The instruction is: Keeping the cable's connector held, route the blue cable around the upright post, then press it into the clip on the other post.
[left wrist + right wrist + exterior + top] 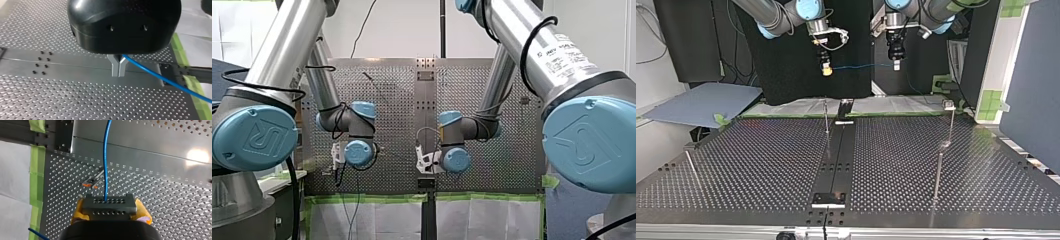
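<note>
Blue cable (160,76) | left gripper (118,73) pinching it | right gripper (110,211) clamping connector (108,203), wrist-view only

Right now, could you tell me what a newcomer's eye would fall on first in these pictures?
The blue cable, strung in the air between my right gripper and my left gripper, above the far end of the perforated table in the top view. My right's yellow pads clamp the dark connector; my left's metal fingers pinch the cable. Slim upright posts stand on the table, one central, one at that view's right.
</note>
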Robot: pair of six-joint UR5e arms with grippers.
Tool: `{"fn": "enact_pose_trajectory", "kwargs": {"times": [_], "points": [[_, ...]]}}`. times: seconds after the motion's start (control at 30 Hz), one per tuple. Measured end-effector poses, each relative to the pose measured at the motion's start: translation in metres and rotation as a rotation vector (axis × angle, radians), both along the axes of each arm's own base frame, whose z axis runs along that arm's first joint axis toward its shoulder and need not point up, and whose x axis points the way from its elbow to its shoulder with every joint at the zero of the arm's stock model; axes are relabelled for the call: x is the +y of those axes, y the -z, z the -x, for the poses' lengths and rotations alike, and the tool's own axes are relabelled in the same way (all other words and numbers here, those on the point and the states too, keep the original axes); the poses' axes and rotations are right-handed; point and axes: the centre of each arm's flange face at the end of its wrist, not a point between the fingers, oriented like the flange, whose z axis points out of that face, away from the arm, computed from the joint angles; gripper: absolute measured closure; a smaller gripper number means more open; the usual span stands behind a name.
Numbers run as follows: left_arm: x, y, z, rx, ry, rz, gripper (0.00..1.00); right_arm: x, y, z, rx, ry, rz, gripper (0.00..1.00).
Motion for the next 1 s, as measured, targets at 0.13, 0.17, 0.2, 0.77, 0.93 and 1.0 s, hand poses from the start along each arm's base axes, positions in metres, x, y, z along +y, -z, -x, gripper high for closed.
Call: {"fn": "enact_pose_trajectory", "kwargs": {"times": [0.13,0.17,0.2,0.77,0.93,1.0], "points": [[0.001,-0.011,0.0,-0.005,-0.005,0.033,1.0,0.003,-0.017,0.001,-0.03,-0.01,-0.026,1.0],[0.002,-0.014,0.0,-0.005,-0.006,0.041,1.0,0.004,-0.021,0.001,-0.037,-0.014,-0.031,1.0],[0.003,-0.017,0.0,-0.006,-0.008,0.049,1.0,0.003,-0.026,0.001,-0.044,-0.017,-0.035,1.0],[0.012,-0.072,-0.006,-0.024,-0.009,0.08,1.0,-0.026,-0.141,-0.031,-0.193,-0.087,0.021,1.0],[0.01,-0.096,-0.015,-0.049,-0.002,0.1,1.0,-0.024,-0.175,-0.034,-0.258,-0.129,0.017,1.0],[0.009,-0.108,-0.02,-0.066,-0.003,0.121,1.0,-0.023,-0.187,-0.034,-0.282,-0.141,0.015,1.0]]}}
